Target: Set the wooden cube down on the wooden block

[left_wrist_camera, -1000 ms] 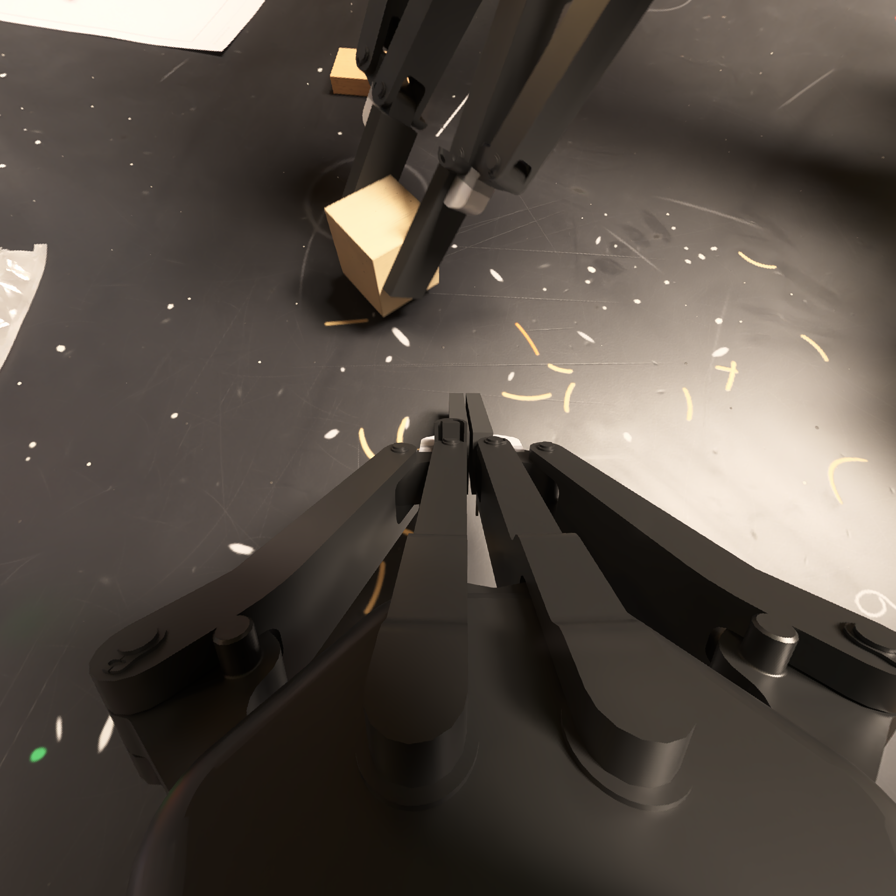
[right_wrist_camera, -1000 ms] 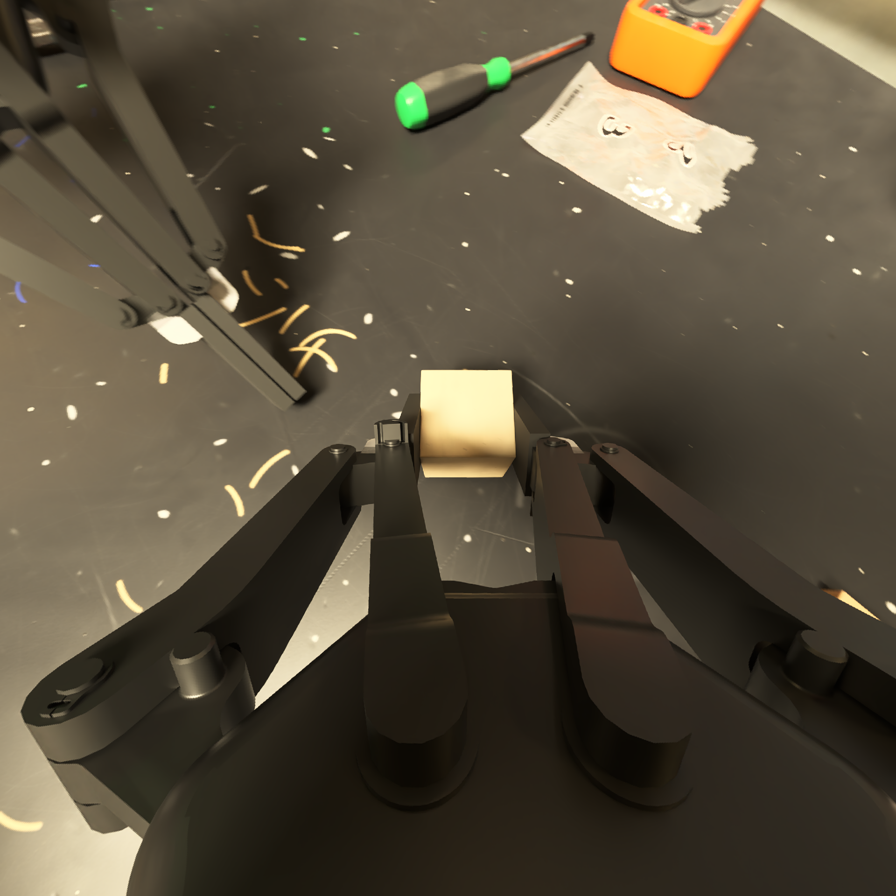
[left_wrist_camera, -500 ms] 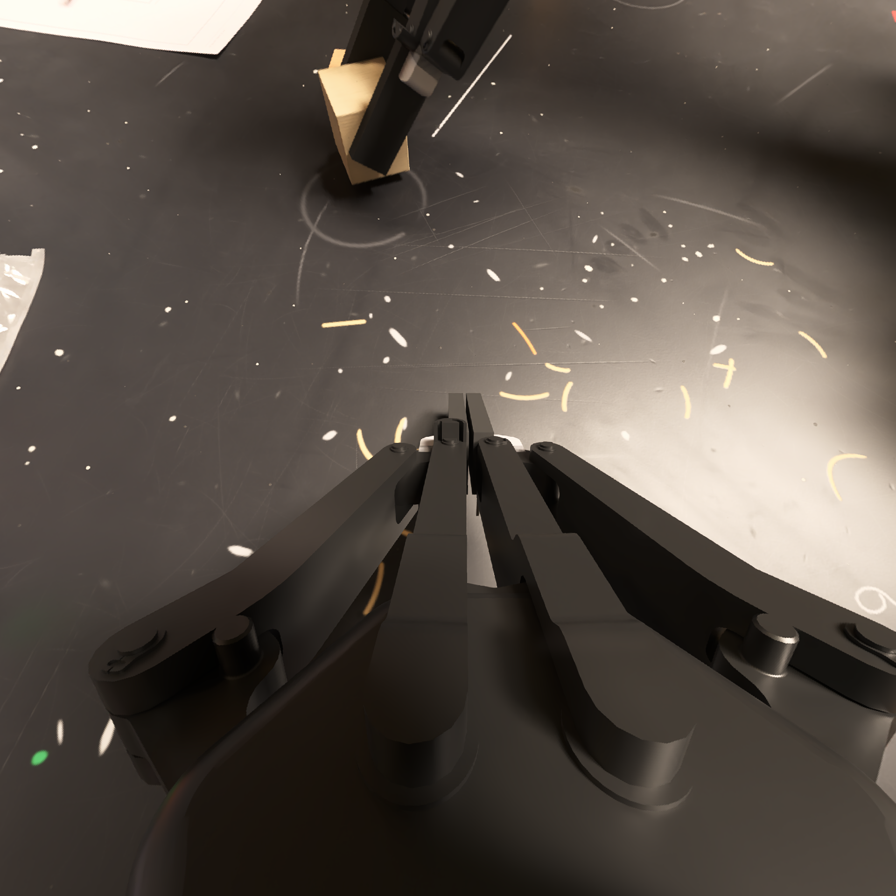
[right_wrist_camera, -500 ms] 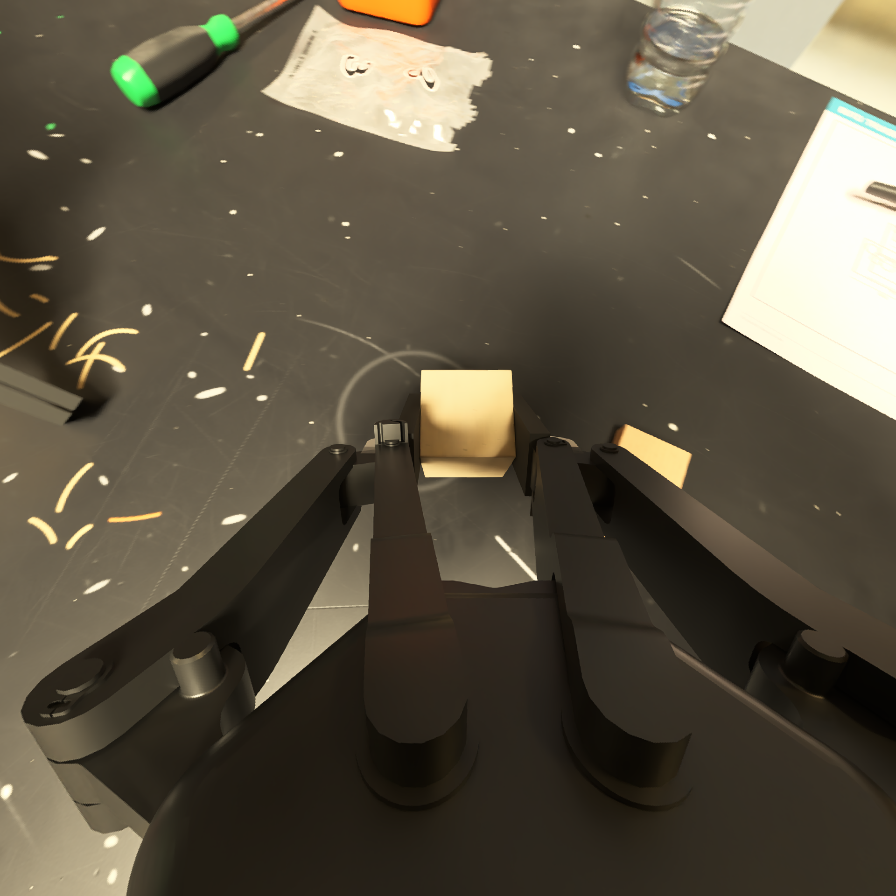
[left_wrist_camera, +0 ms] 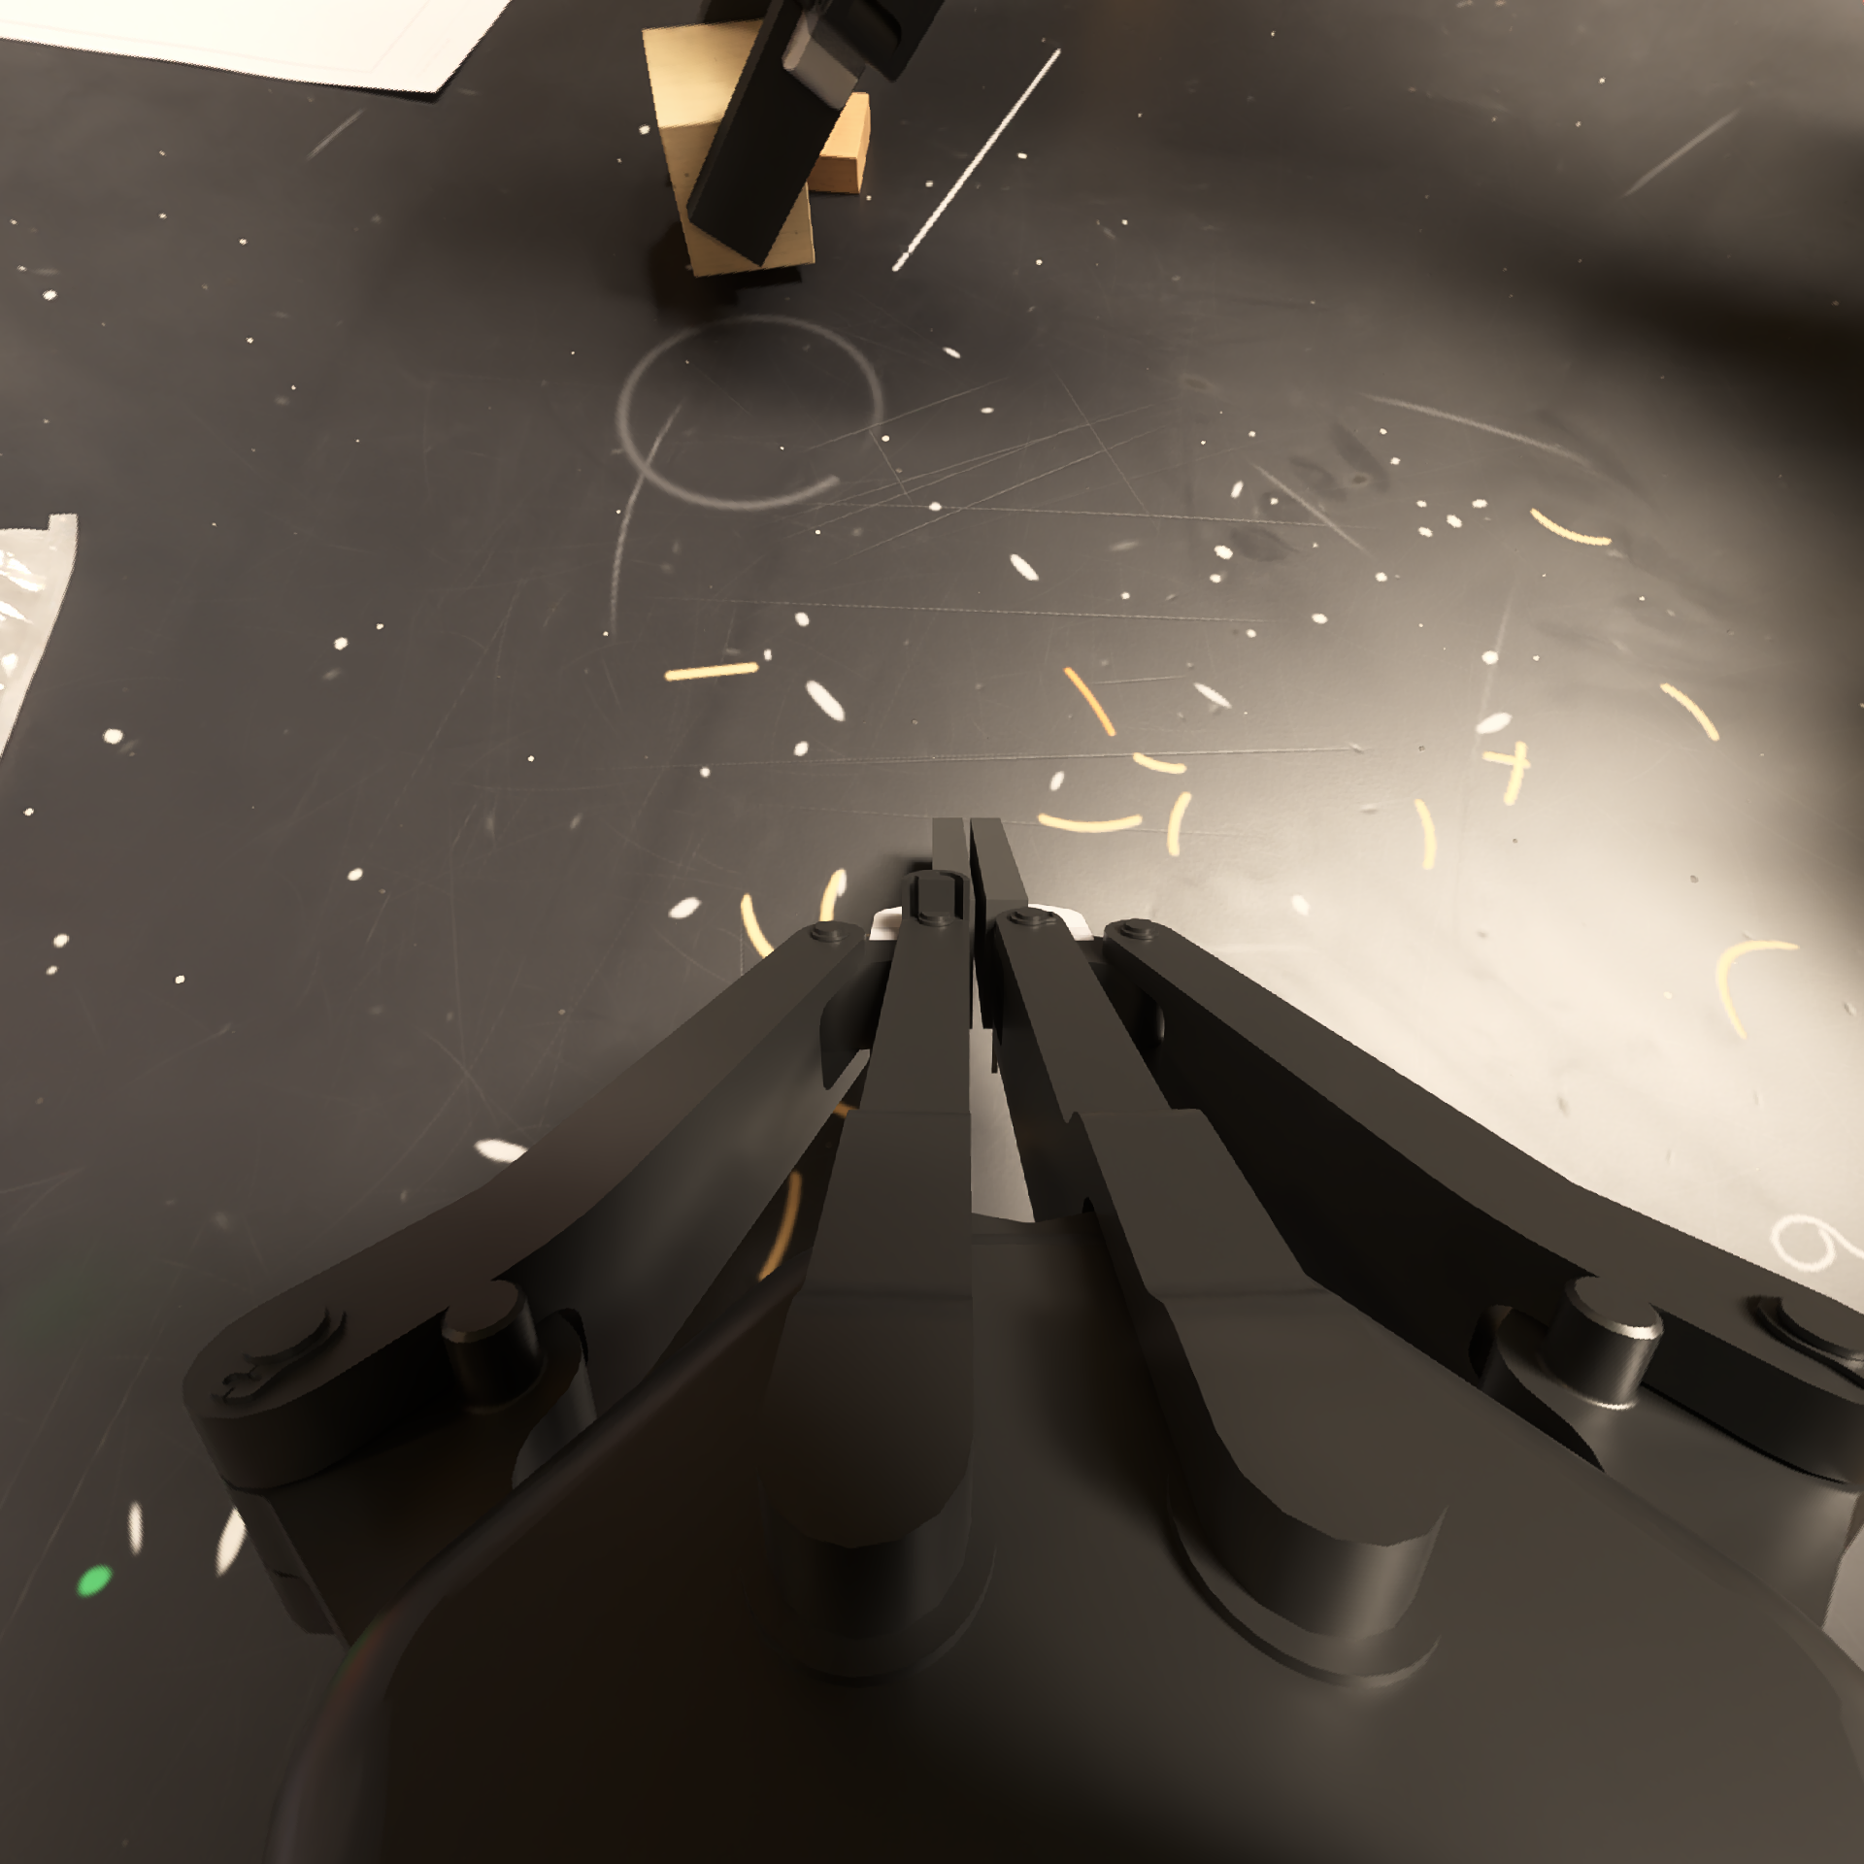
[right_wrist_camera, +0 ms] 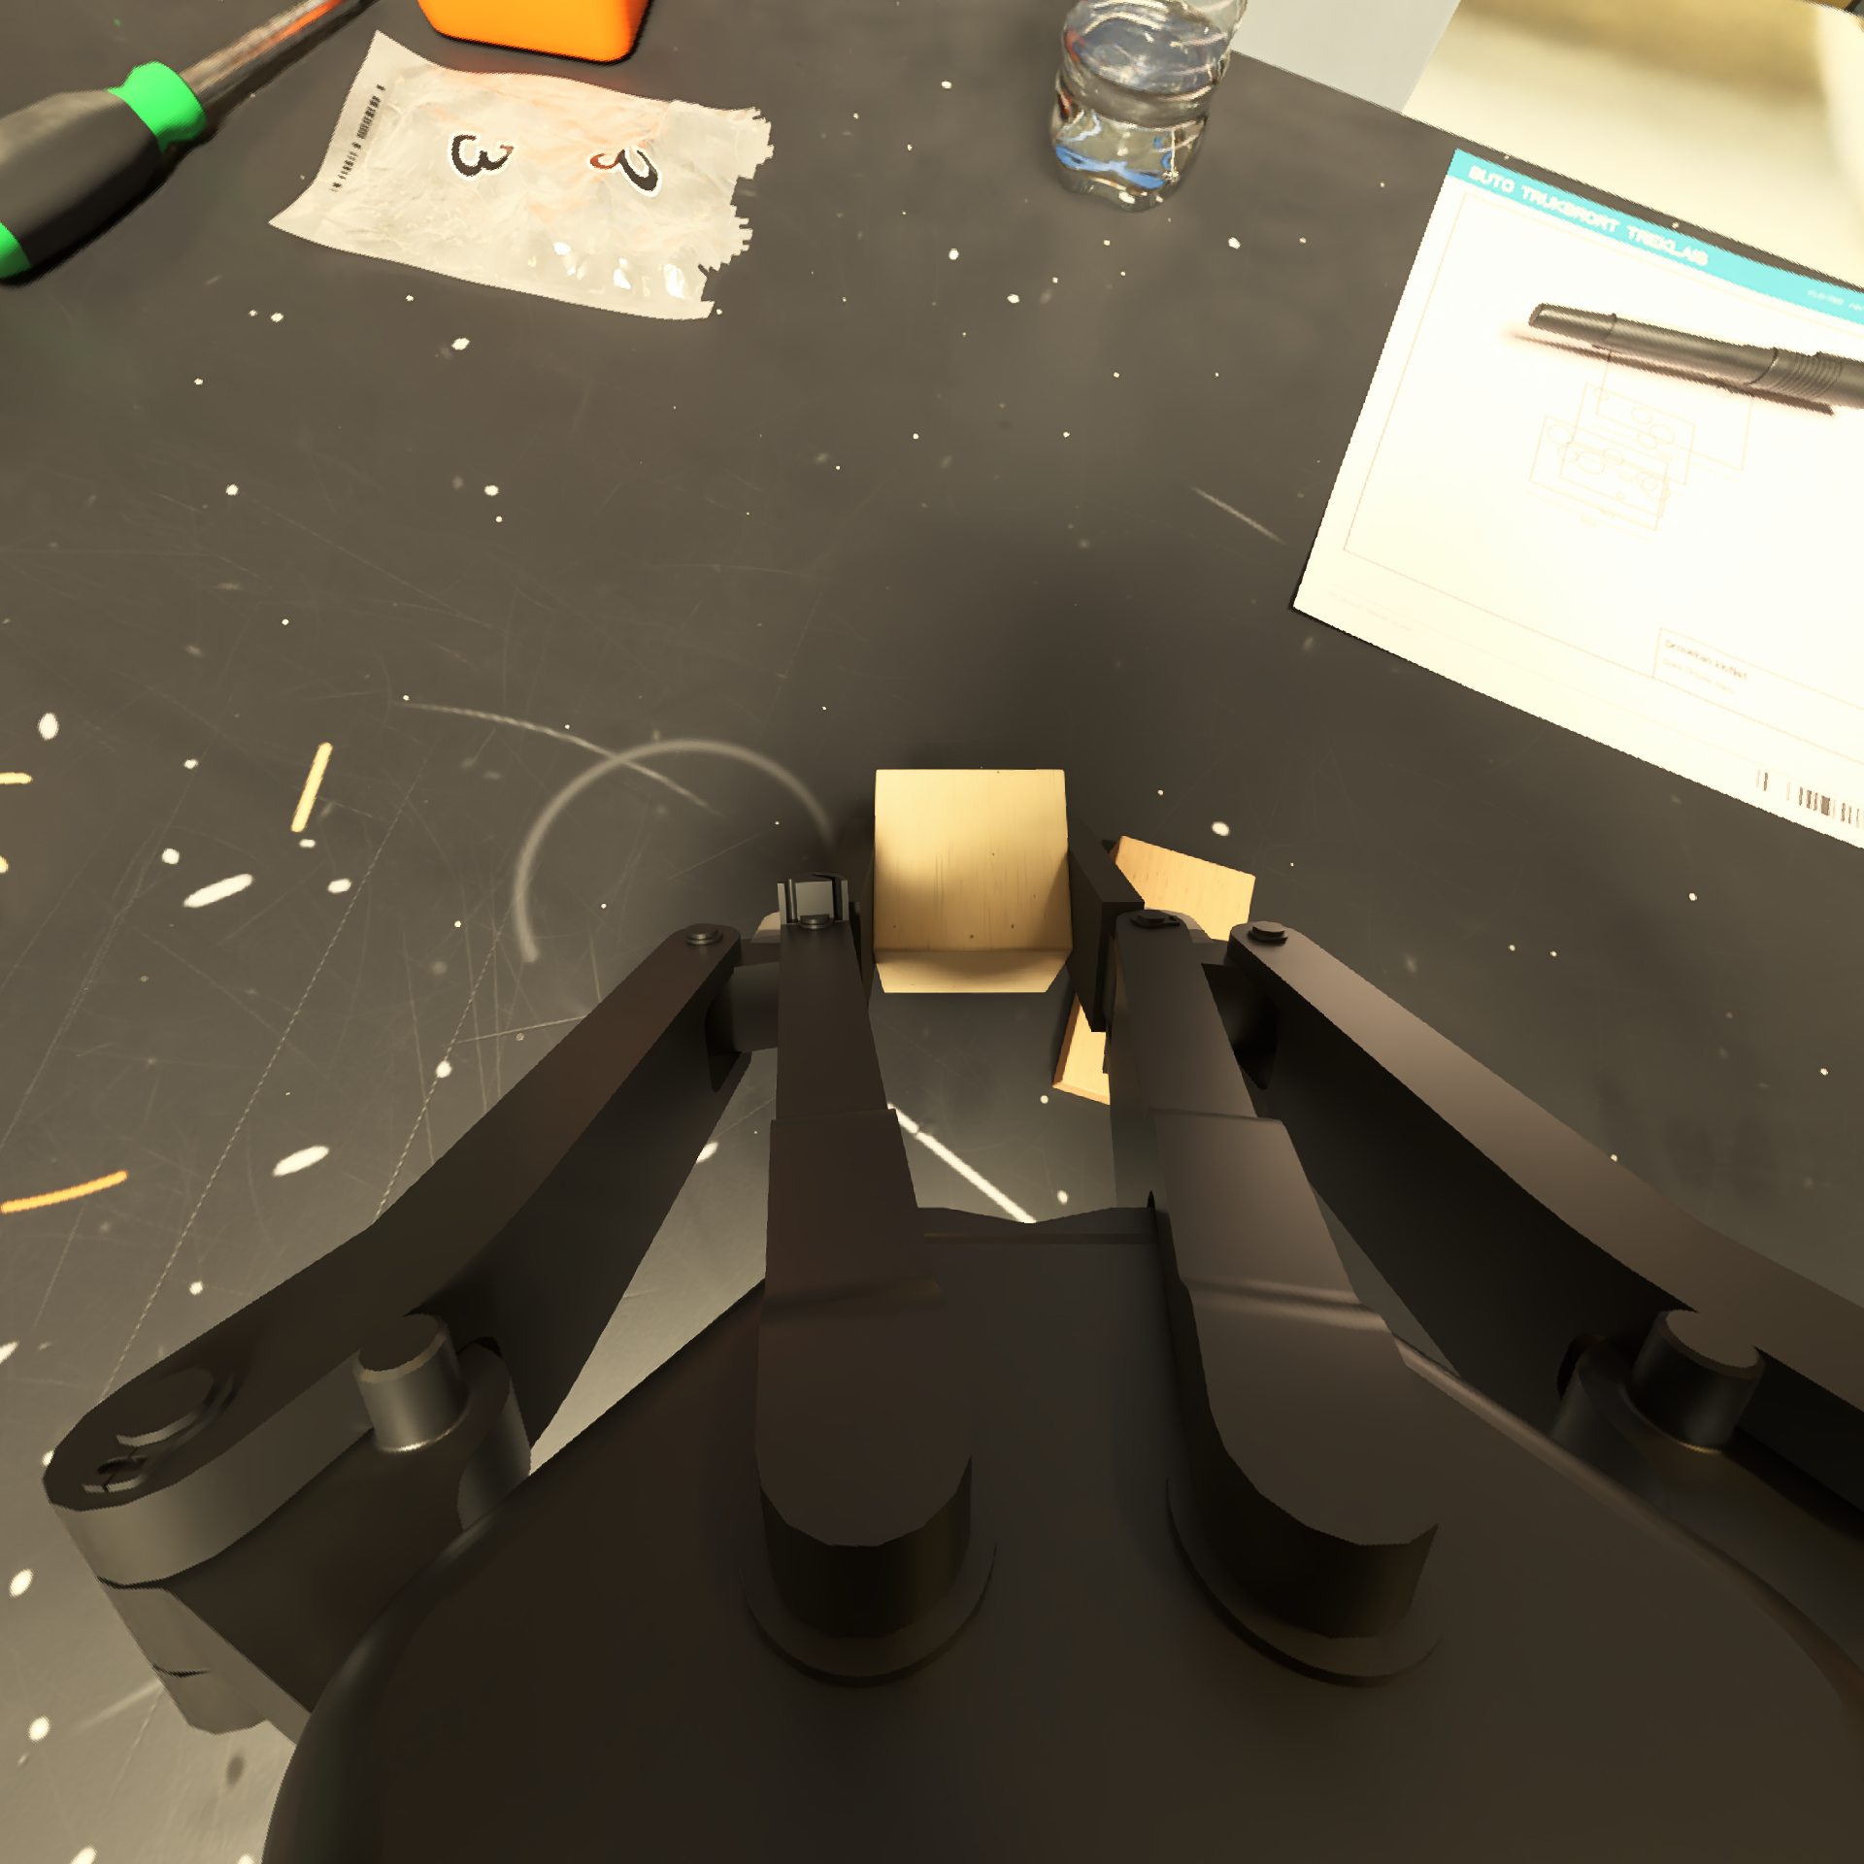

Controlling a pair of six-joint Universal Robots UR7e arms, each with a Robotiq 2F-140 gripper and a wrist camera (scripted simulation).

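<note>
My right gripper (right_wrist_camera: 968, 908) is shut on the pale wooden cube (right_wrist_camera: 968, 857) and holds it above the dark table. The flat wooden block (right_wrist_camera: 1185, 888) lies on the table just right of the cube, partly hidden behind my right finger. In the left wrist view the cube (left_wrist_camera: 696, 121) hangs at the top centre in the other arm's fingers (left_wrist_camera: 767, 151), with the block (left_wrist_camera: 845, 151) showing just behind it on the right. My left gripper (left_wrist_camera: 965, 842) is shut and empty, low over the table, well short of both.
A white sheet (right_wrist_camera: 1634, 484) with a dark pen (right_wrist_camera: 1695, 358) on it lies at the right. A plastic bottle (right_wrist_camera: 1135, 101), a clear bag (right_wrist_camera: 525, 192), a green-handled screwdriver (right_wrist_camera: 91, 171) and an orange device (right_wrist_camera: 535, 20) lie along the far side.
My right gripper has carried the cube away from the left gripper, across the chalk circle, to beside the wooden block. The left gripper has stayed still.
</note>
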